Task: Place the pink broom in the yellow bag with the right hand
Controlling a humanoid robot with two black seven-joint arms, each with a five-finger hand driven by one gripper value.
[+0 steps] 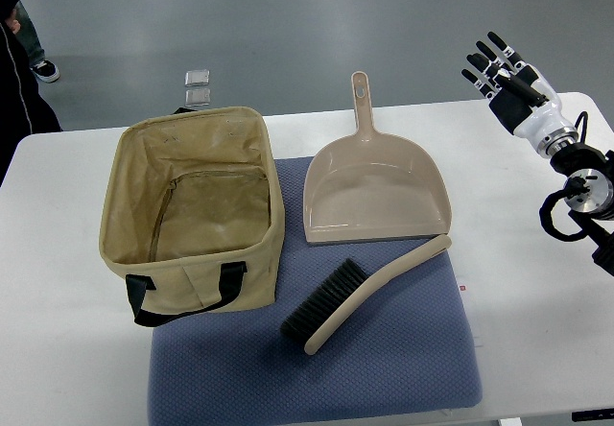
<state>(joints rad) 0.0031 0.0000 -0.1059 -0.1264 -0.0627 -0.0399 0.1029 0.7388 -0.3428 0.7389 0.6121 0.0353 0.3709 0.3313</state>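
Bring right hand (504,71), fingers spread and empty, down over broom (369,292) handle, probably clear of dustpan (376,191), then lift toward bag (192,210).

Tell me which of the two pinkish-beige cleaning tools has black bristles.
The curved pinkish-beige brush, lying on the blue mat in front of the beige plastic dustpan, which has no bristles.

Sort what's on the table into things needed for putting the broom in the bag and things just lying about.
Needed for the job:
- broom, lying on the blue mat
- bag, open, on the left
- right hand, raised at the far right, holding nothing

Just lying about:
- dustpan, behind the broom
- blue mat
- two small clear squares on the floor beyond the table
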